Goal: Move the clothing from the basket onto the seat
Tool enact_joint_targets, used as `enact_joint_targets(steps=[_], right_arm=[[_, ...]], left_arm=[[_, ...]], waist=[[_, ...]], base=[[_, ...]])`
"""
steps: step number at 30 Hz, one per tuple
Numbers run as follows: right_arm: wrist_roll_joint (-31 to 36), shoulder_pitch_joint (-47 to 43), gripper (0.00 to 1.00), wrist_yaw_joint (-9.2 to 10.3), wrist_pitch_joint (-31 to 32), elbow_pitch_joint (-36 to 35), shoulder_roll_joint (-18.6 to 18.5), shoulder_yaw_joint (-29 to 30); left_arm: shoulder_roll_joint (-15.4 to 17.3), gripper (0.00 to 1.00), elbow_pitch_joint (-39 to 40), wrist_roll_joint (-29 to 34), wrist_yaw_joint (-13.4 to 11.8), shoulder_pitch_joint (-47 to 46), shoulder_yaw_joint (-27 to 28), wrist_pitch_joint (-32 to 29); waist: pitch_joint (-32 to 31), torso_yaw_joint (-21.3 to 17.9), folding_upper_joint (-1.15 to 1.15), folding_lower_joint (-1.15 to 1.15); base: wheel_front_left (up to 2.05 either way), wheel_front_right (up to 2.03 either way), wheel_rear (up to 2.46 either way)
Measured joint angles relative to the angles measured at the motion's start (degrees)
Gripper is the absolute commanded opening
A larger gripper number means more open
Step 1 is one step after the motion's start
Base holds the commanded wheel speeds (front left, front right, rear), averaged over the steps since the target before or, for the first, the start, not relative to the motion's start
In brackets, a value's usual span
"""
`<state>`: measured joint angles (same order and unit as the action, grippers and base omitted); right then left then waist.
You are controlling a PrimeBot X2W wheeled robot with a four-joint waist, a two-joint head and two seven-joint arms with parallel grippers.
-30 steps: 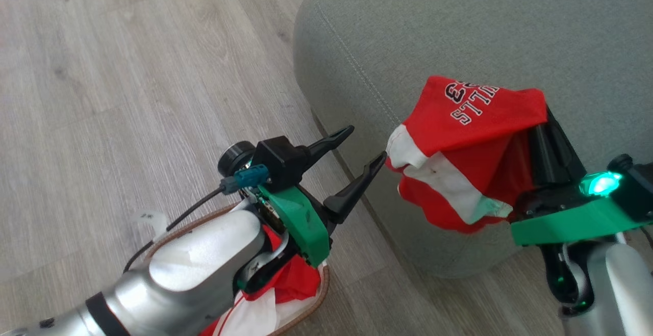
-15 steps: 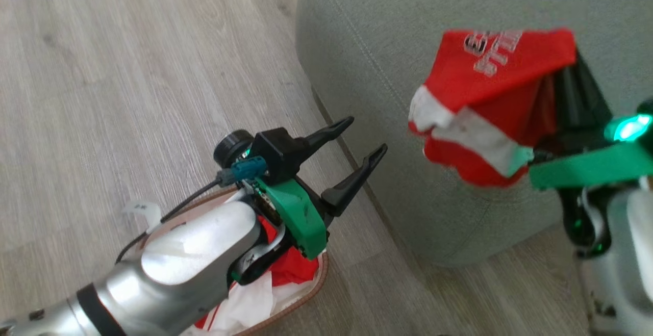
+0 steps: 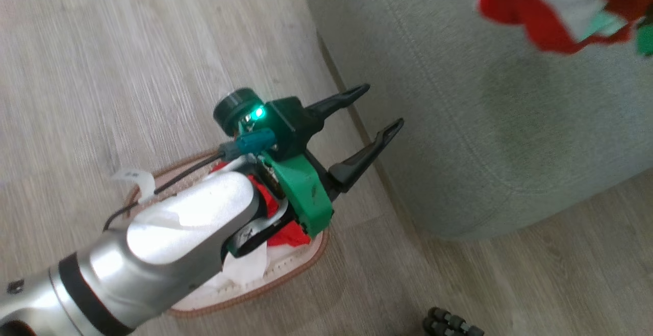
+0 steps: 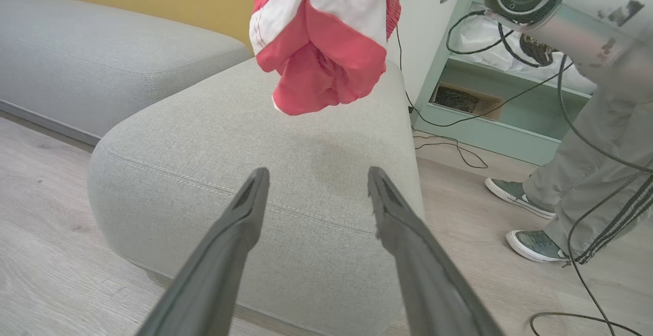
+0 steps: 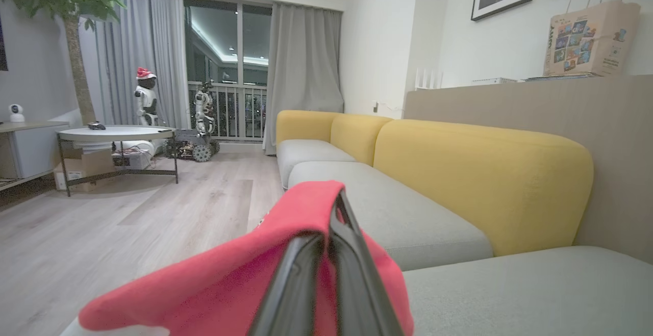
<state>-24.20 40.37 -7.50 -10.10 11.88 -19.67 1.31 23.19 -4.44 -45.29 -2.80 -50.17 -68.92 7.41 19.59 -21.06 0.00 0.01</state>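
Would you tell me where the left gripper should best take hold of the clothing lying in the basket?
Probably the raised red fold of the clothing in the basket, from straight above: the walls block the sides, and the crumpled fabric offers a ridge for the open left gripper.

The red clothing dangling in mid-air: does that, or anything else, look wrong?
Nothing looks wrong. The red clothing hangs bunched from the shut right gripper, above the seat and clear of it. More clothing lies crumpled in the basket on the floor, beneath the arm of the open left gripper.
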Motion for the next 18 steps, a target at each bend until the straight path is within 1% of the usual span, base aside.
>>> enact_joint_targets(steps=[2,3,8,12,13,14,18], right_arm=[[-0.73,2.94,0.0,0.0,-0.01,2.01,-1.2,0.1],[-0.73,2.94,0.0,0.0,-0.01,2.01,-1.2,0.1],[-1.15,9.35,0.0,-0.01,-0.37,8.49,-4.16,0.53],[-0.98,12.99,0.0,-0.01,-0.69,14.15,-6.04,2.09],[-0.63,13.76,0.0,-0.01,-0.78,15.6,-6.49,2.66],[0.53,15.1,0.0,-0.01,-0.83,18.56,-7.31,3.45],[3.54,16.83,0.0,-0.01,-0.53,24.3,-7.94,4.49]], left_arm=[[0.21,1.0,0.79,0.32,0.14,-1.19,0.05,-0.6],[0.21,1.0,0.79,0.32,0.14,-1.19,0.05,-0.6],[0.94,1.0,2.14,0.81,0.32,-3.41,0.15,-1.7],[1.41,1.0,2.5,1.49,0.35,-4.71,0.12,-2.37],[1.44,1.0,2.67,1.75,0.41,-5.06,0.16,-2.4],[1.54,1.0,2.93,1.75,0.62,-5.57,0.15,-2.63],[1.67,1.0,3.19,1.76,0.76,-6.08,0.2,-2.74]], waist=[[1.81,0.49,0.0,0.0],[1.81,0.49,0.0,0.0],[6.31,1.77,0.0,0.01],[9.37,3.05,0.0,0.01],[10.04,3.41,0.0,0.01],[11.17,4.16,0.0,0.01],[12.82,5.65,0.0,0.01]], base=[[0.0,0.0,0.0],[0.0,0.0,0.0],[0.0,0.0,0.0],[0.0,0.0,0.0],[0.0,0.0,0.0],[0.0,0.0,0.0],[0.0,0.0,0.0]])
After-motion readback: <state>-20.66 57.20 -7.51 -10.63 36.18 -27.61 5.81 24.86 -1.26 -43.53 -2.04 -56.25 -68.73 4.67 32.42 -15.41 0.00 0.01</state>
